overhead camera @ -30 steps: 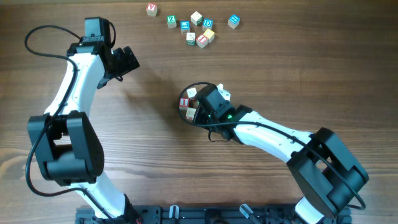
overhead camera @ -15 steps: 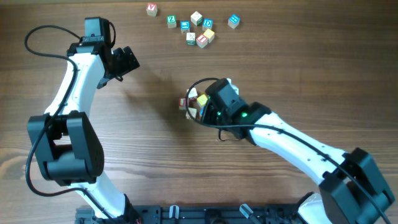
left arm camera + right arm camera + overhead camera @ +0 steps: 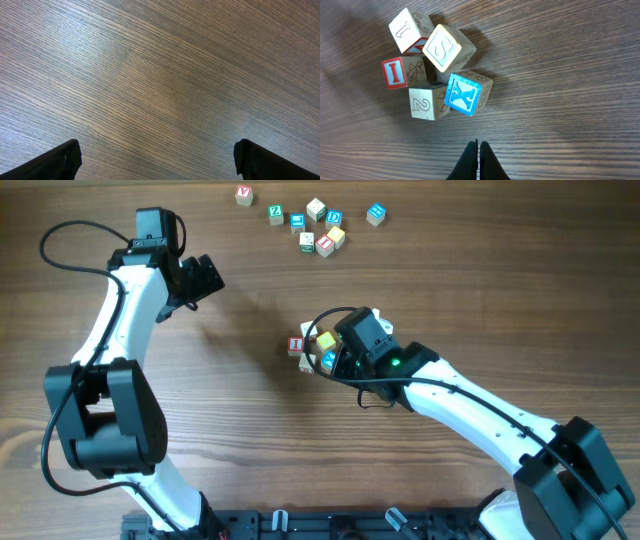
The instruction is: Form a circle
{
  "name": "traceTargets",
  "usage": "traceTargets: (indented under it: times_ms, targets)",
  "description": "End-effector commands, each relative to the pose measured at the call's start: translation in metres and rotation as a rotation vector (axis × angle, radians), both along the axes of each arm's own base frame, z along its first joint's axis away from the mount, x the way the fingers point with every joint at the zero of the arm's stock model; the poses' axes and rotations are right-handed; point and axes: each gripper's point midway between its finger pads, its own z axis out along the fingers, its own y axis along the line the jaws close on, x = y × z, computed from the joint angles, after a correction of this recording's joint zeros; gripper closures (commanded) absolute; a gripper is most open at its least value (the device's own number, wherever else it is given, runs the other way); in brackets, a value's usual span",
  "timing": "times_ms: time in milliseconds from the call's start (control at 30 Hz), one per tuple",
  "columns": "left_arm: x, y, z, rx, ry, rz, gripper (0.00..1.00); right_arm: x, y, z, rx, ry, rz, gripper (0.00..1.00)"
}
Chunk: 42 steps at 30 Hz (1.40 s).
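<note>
At the left of the desk (image 3: 250, 430) the left arm (image 3: 120, 310) reaches up and away from the work, and the left tool (image 3: 207, 277) hangs over bare wood with its fingers spread wide apart, holding nothing; its wrist view shows only grain between the two dark tips. Along the far edge lies a loose scatter of letter cubes (image 3: 310, 225), well apart from everything else. Near the middle of the desk sits the circle (image 3: 312, 347), five small cubes pressed into a tight clump. In the right wrist view, a red-lettered cube (image 3: 395, 72) lies at the clump's left, with a pale cube (image 3: 407, 27) above it. A cube marked 2 (image 3: 425, 102) sits below, and a yellow-edged S cube (image 3: 445, 47) is turned at an angle to its neighbours. A blue X cube (image 3: 465, 93), also turned, touches the 2 cube. Just beside the blue cube, clear of it, is the right tool (image 3: 478, 159), its fingers pressed together on nothing and pointing at the clump. The right arm (image 3: 470, 415) stretches off toward the lower right corner.
</note>
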Motion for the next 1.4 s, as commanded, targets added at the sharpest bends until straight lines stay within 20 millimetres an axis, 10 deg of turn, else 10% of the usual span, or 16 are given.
traceTargets:
  times_ms: [0, 833, 1367]
  targets:
    - [0.003, 0.002, 0.011, 0.002, -0.028, -0.001, 0.0, 0.004, -0.004, 0.0, -0.025, -0.018, -0.012, 0.94]
    - [0.003, 0.002, 0.011, 0.002, -0.028, -0.001, 0.0, 0.005, -0.005, 0.0, -0.026, -0.023, -0.015, 0.92]
    - [0.003, 0.002, 0.011, 0.002, -0.028, -0.001, 0.0, 0.006, 0.0, -0.053, 0.027, 0.019, -0.15, 0.96]
